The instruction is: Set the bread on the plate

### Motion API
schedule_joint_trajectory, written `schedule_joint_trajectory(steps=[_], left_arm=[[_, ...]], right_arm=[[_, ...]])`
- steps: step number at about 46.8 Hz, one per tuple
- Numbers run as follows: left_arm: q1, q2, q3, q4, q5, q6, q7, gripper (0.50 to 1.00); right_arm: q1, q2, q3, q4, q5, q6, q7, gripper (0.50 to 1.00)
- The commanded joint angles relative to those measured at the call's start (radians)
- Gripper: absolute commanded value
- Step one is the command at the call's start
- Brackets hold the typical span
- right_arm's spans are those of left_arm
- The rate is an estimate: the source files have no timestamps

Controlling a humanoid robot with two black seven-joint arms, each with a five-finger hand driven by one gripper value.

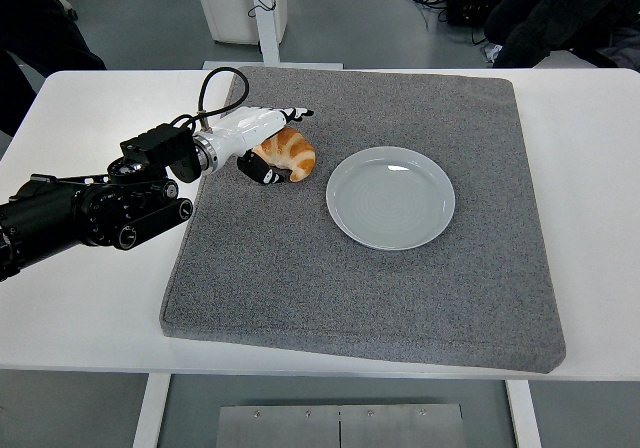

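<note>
The left arm comes in from the left edge across the white desk [90,298] and ends in a white hand [262,140] over the far left part of the grey mat [400,298]. The hand is closed on the bread [287,154], a small orange-brown piece with pale stripes: white fingers [292,114] lie along its far side, and dark fingertips press at its near left end. The hand covers the left part of the bread, so how much of it sits under the palm is hard to make out, and whether the bread rests on the mat or is lifted just off it cannot be told. The plate [391,198], pale and round, lies flat on the mat to the right of the bread, near it but not touching. A black cable [209,88] loops up from the wrist. The right arm is out of view. Dark shapes at the top corners are cut off by the picture's edge and too partial to identify
</note>
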Motion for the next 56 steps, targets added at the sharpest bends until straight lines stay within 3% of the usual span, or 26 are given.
schedule_joint_trajectory(steps=[1, 3, 4, 18, 28, 45, 56], left_arm=[[0.008, 0.001, 0.000, 0.000, -0.003, -0.005, -0.002, 0.615], [0.014, 0.001, 0.000, 0.000, -0.006, -0.009, -0.005, 0.509], [0.016, 0.001, 0.000, 0.000, -0.009, -0.012, -0.006, 0.500], [-0.009, 0.004, 0.002, -0.002, -0.038, -0.040, -0.028, 0.500], [-0.124, 0.020, 0.002, -0.008, -0.038, -0.046, -0.028, 0.500], [-0.360, 0.101, -0.009, -0.020, -0.047, -0.161, -0.026, 0.500], [-0.397, 0.113, -0.007, -0.022, -0.052, -0.192, -0.026, 0.500]], right_arm=[[0.000, 0.000, 0.000, 0.000, 0.000, 0.000, -0.001, 1.000], [0.000, 0.000, 0.000, 0.000, 0.000, 0.000, 0.000, 1.000], [0.000, 0.000, 0.000, 0.000, 0.000, 0.000, 0.000, 1.000], [0.000, 0.000, 0.000, 0.000, 0.000, -0.002, 0.000, 1.000], [0.000, 0.000, 0.000, 0.000, 0.000, 0.000, 0.000, 1.000], [0.000, 0.000, 0.000, 0.000, 0.000, 0.000, 0.000, 1.000], [0.000, 0.000, 0.000, 0.001, 0.000, 0.000, 0.000, 1.000]])
